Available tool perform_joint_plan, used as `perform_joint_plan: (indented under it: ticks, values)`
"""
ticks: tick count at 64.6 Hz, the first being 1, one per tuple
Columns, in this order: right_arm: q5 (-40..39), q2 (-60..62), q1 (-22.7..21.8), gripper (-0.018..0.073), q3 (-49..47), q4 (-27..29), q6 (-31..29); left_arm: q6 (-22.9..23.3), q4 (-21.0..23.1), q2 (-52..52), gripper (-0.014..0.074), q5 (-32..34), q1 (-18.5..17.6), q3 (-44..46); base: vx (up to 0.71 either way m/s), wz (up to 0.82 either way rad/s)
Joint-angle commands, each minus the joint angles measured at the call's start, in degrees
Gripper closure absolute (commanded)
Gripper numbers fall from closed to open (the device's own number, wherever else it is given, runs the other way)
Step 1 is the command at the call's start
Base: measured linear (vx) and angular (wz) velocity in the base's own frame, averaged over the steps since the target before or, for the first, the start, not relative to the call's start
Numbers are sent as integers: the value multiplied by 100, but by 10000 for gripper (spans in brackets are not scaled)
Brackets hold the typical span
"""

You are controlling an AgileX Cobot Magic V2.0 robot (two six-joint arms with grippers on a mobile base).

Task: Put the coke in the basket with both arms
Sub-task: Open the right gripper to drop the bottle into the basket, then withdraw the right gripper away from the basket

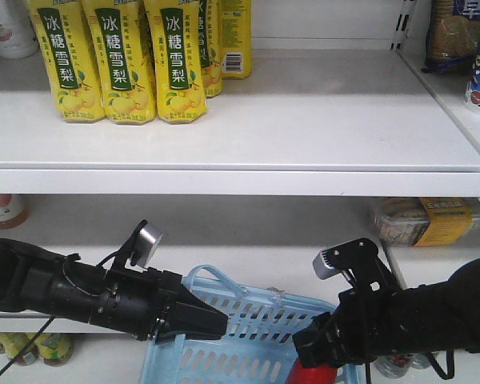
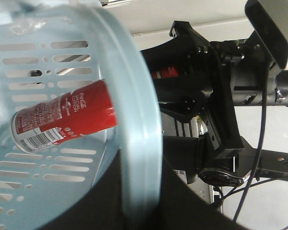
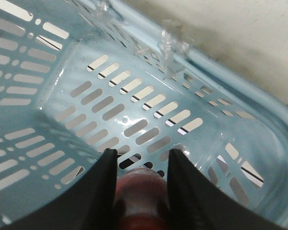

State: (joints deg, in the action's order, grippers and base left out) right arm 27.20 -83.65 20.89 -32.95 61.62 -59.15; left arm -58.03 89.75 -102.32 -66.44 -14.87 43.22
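Note:
The light blue basket (image 1: 252, 324) sits low in the front view, between my two arms. My left gripper (image 1: 216, 324) is shut on the basket rim (image 2: 145, 120), with one dark jaw on each side of it. My right gripper (image 1: 314, 352) hangs over the basket's right part, shut on the red coke (image 1: 312, 374). In the right wrist view the coke (image 3: 140, 189) sits between both black fingers (image 3: 103, 184), above the slotted basket floor (image 3: 110, 96). Through the basket's open top, the left wrist view shows the coke (image 2: 67, 117) tilted inside the basket. Its top is hidden in the right gripper.
Yellow drink bottles (image 1: 120, 60) stand at the back left of the upper white shelf (image 1: 240, 180). A packaged item (image 1: 428, 220) lies on the lower shelf at right. Small bottles (image 1: 24, 348) stand at the lower left.

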Motion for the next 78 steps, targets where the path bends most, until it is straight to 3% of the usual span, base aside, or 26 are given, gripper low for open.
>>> perform_joint_plan:
  ticks: [1,13,33,56,65,78]
  values:
    - [82,156,0,273,-170,68,-6,-128,435,284,603,-352,-15,107,0,0]
    - [77,156,0,213,-170,23,-6,-128,435,284,603,-352,-15,107,0,0]
    - [105,303,-32,209,-170,29,104,-128,435,284,603,-352,-15,107,0,0]
    - [195,1664,-32,209,-170,-151,356,-128,435,284,603,-345,-15,107,0,0]
    - [-47,2215,-32,209,-246,-893,811,-128,435,284,603,-345,-15,107,0,0]
    - [-218,2817,-32,209,-246,-2756,2330,-128,435,284,603,-340,-15,107,0,0]
